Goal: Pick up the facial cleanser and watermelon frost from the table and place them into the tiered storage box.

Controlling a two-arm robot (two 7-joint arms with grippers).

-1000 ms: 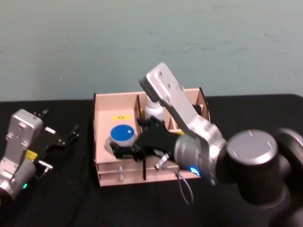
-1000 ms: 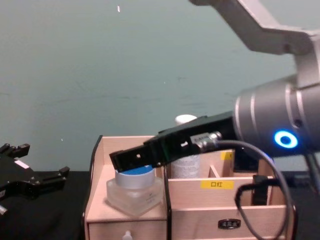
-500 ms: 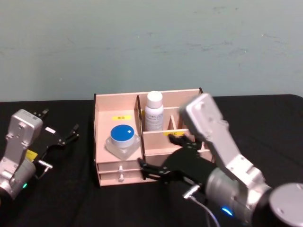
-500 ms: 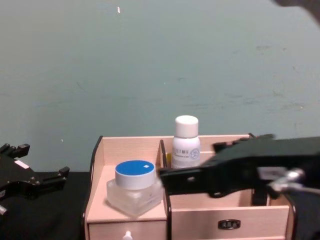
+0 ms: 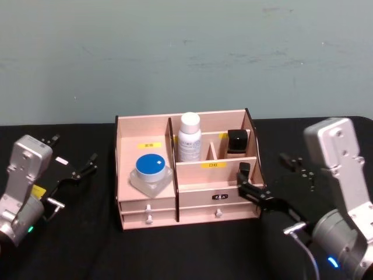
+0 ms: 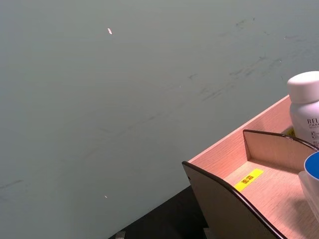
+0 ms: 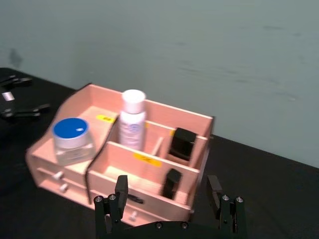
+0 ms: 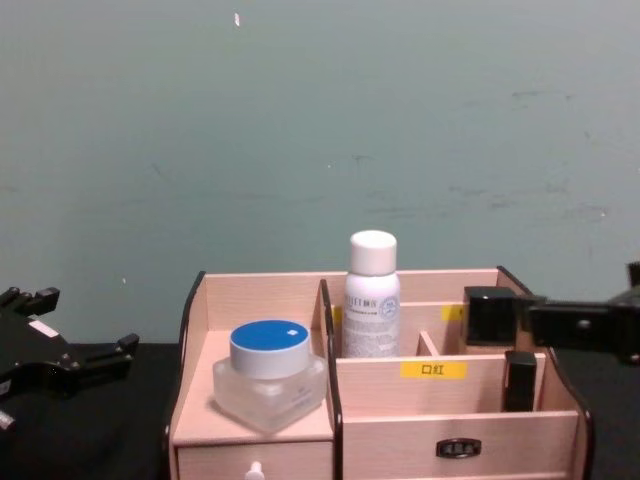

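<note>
Right now the tiered storage box (image 5: 145,205) is sitting mid-table on the black tabletop (image 5: 87,245), drawers facing the robot. A jar w/ a blue lid (image 5: 151,172) is resting in the wide left compartment, on the step above the drawers; in the chest view it's showing as a clear squarish jar (image 8: 270,380). A white bottle w/ a white cap (image 5: 189,137) is standing upright in the back row, just right of the divider next to the jar, label facing front. Can't tell from the labels which of the two is the cleanser and which the watermelon frost. A small black block (image 5: 236,142) is sitting in the back-right compartment, and a slim black piece (image 7: 172,183) is standing in the front-right slot.

Right gripper (image 7: 170,208) is hovering around the height of the box's top, just off the box's right front corner, fingers spread wide apart w/ nothing between them; in the head view one black finger (image 5: 259,195) is reaching across the box's right front corner, its tip overlapping the front-right slot by the slim black piece.

Left gripper (image 5: 73,169) is parked well left of the box, above the tabletop, jaws apart and empty. Left wrist cam is looking past the box's left side panel (image 6: 224,199) at the grey-green wall (image 6: 124,89).
</note>
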